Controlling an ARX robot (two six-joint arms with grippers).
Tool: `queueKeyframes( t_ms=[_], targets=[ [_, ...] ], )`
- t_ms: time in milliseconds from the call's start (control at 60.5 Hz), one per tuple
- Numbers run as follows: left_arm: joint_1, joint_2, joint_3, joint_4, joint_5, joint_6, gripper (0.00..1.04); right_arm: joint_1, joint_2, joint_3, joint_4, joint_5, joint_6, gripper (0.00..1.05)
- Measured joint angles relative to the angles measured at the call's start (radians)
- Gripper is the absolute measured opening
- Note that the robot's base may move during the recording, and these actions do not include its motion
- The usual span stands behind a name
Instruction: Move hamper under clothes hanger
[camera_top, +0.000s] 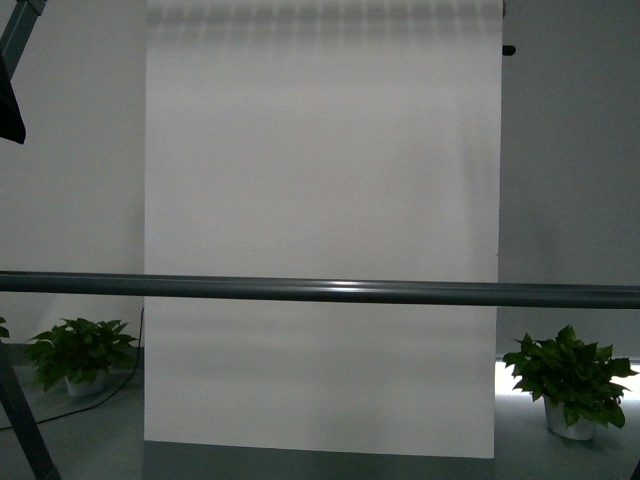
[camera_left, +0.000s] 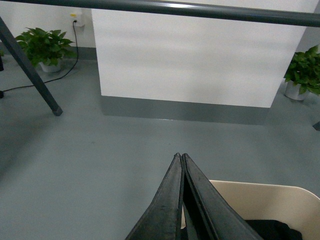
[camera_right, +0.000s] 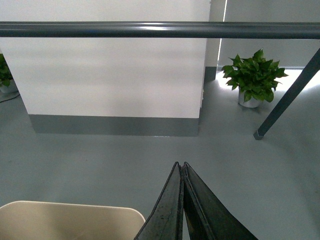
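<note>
Hamper (camera_left: 260, 202) sits below both wrists, short of the hanger (camera_top: 320, 291) bar at 12 o'clock. Your left gripper (camera_left: 181, 156) and right gripper (camera_right: 180, 164) are pinched closed, empty. It's probably light, stiff plastic; grip the rolled rim.

The front view looks level at a white panel (camera_top: 320, 250) past the rack's bar (camera_top: 320, 291). Both wrist views look down over their closed pincers to the grey floor (camera_left: 100, 160), sharing that bar, panel and the tub's rim (camera_right: 65, 207).
</note>
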Motion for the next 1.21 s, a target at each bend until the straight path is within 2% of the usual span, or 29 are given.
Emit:
queueKeyframes(
  t_ms=[132,198,331,661,760,876,1207],
  targets=[
    [0.055,-0.055,-0.040,-0.014,0.032,0.003,0.03,-0.018,-0.057,-0.048,-0.005,-0.018,0.000,0.02],
    [0.060,-0.088,-0.060,-0.026,0.035,0.003,0.03,-0.070,-0.098,-0.077,-0.018,-0.092,0.000,0.02],
    [0.060,-0.139,-0.087,-0.051,0.039,0.004,0.03,-0.100,-0.153,-0.109,-0.040,-0.094,0.000,0.02],
    [0.060,-0.323,-0.148,-0.173,0.039,0.004,0.03,-0.101,-0.346,-0.182,-0.160,-0.099,0.000,0.02],
    [0.060,-0.346,-0.172,-0.159,0.039,0.005,0.03,-0.101,-0.389,-0.192,-0.193,-0.099,0.000,0.02],
    [0.060,-0.382,-0.174,-0.188,0.039,0.006,0.03,-0.101,-0.415,-0.228,-0.174,-0.099,0.000,0.02],
    [0.060,-0.512,-0.174,-0.312,0.039,0.006,0.03,-0.101,-0.561,-0.228,-0.315,-0.099,0.000,0.02]
  ],
)
